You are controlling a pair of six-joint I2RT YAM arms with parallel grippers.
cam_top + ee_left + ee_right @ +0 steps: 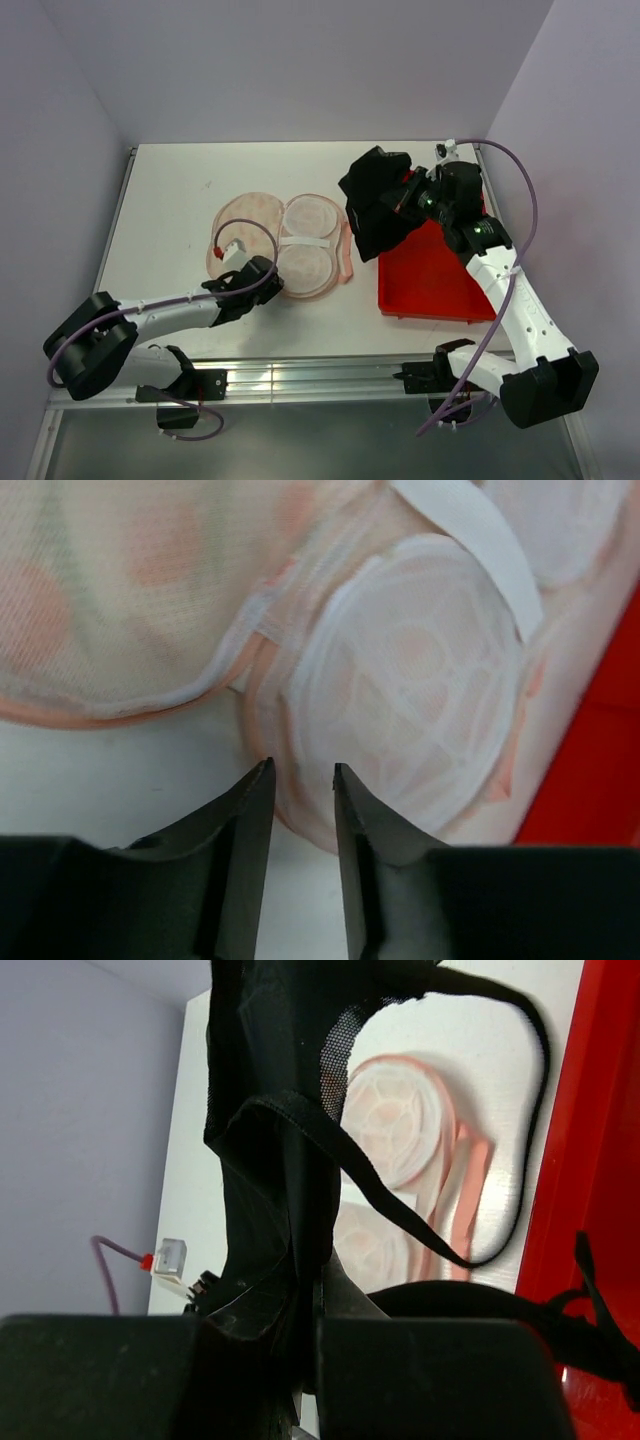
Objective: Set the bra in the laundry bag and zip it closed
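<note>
The laundry bag (285, 245) lies open on the table, its two lobes spread and the white mesh cups (410, 670) facing up. My left gripper (260, 275) is at the bag's near edge, and in the left wrist view (300, 770) its jaws stand slightly apart with the tips at the rim of one cup, holding nothing. My right gripper (400, 200) is shut on the black bra (368, 195) and holds it hanging above the table, right of the bag. In the right wrist view the bra (265, 1110) drapes from the gripper (305, 1290) with a strap looping down, and the bag (390, 1130) shows behind it.
A red plastic tray (435, 280) sits at the right, under my right arm, and also shows in the right wrist view (590, 1110) and the left wrist view (600, 770). Walls stand close on the left, back and right.
</note>
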